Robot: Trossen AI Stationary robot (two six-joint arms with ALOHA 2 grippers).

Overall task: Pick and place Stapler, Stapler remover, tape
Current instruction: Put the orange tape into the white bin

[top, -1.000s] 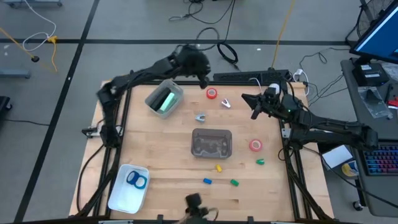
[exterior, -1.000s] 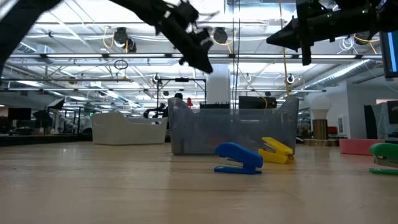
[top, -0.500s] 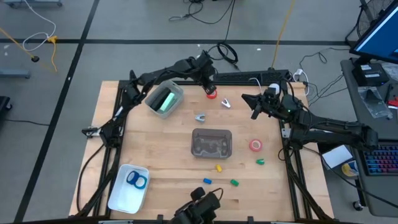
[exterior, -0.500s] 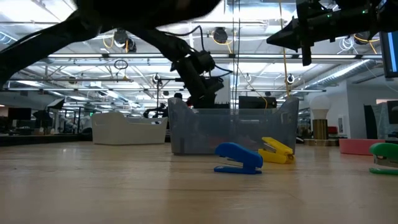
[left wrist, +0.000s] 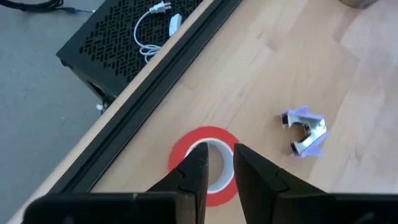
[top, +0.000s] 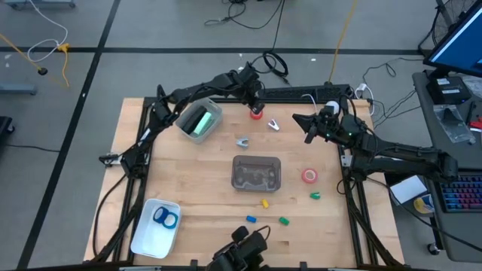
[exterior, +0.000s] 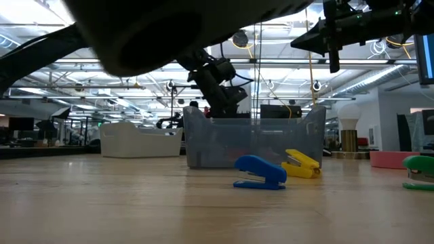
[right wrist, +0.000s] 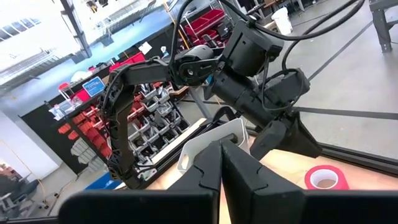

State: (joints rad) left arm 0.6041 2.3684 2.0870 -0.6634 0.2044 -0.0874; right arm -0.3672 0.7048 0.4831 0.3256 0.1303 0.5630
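Red tape roll lies flat on the table in the upper middle of the high view, just below the table's far rail; ring-shaped, red band, pale hollow core. Left gripper is still above it: fingers narrowly parted, tips in the air over the ring, not yet around its wall. They do not pinch the wall yet.

Right gripper hangs at right of upper centre, over the table edge, holding nothing; its wrist view shows the fingers pressed together.

Second tape roll, pink-red, lies right of centre, well apart from the first. Two blue rolls sit in the white tray at lower left.

Clear bin at centre. Silver staple remover just right of the red roll, another above the bin. Small staplers below the bin: yellow, blue, green, another green at right.

Only the left wrist view shows the finger placement above the ring, plus a remover close up. The low view hides the red roll behind the bin; it shows the blue stapler and yellow one side on. The right wrist view shows the red roll under the left arm.
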